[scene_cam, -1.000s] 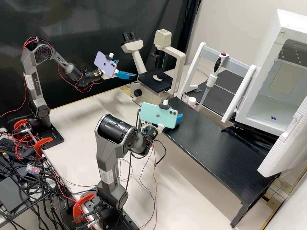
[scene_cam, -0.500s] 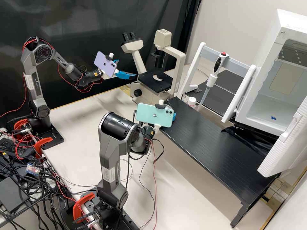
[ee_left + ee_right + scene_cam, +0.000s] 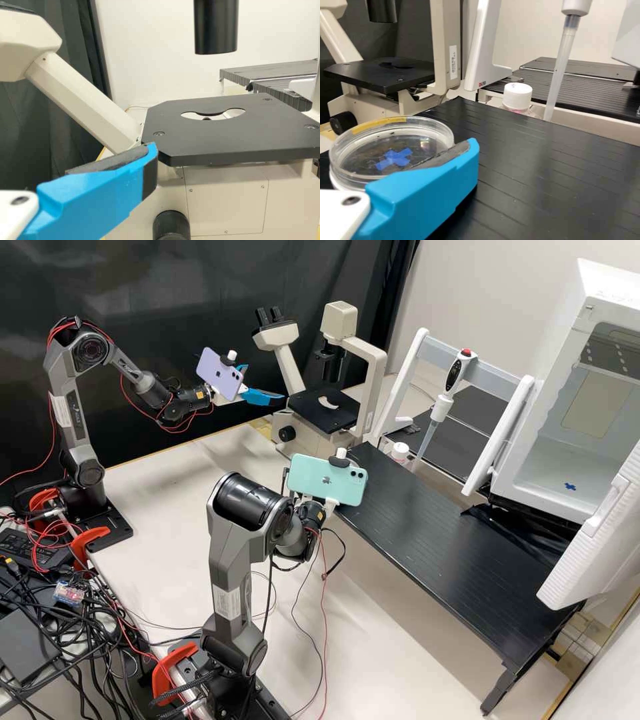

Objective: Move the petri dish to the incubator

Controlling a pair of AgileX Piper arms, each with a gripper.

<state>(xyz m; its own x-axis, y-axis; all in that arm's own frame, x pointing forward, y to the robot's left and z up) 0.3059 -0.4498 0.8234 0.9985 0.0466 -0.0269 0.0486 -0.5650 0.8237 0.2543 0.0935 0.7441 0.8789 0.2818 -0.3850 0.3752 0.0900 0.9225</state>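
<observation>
Clear round petri dish [image 3: 392, 150]: likely pick-up; next, squeeze; blue-fingered right gripper [image 3: 440, 162], can't tell its hold; blue-fingered left gripper [image 3: 266, 382], wide, empty.

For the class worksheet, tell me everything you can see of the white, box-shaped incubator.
In the high view, the white, box-shaped incubator stands upright, its outer shell smooth and plastic-looking. Its thick, ribbed white door is swung open. Inside are pale walls, a beige rectangular panel, a dark upper surface with pale dots and a small blue cross on the floor. Crumpled black sheeting lies along its lower front edge; neither arm touches it. The picture's edge cuts off its right side.
</observation>
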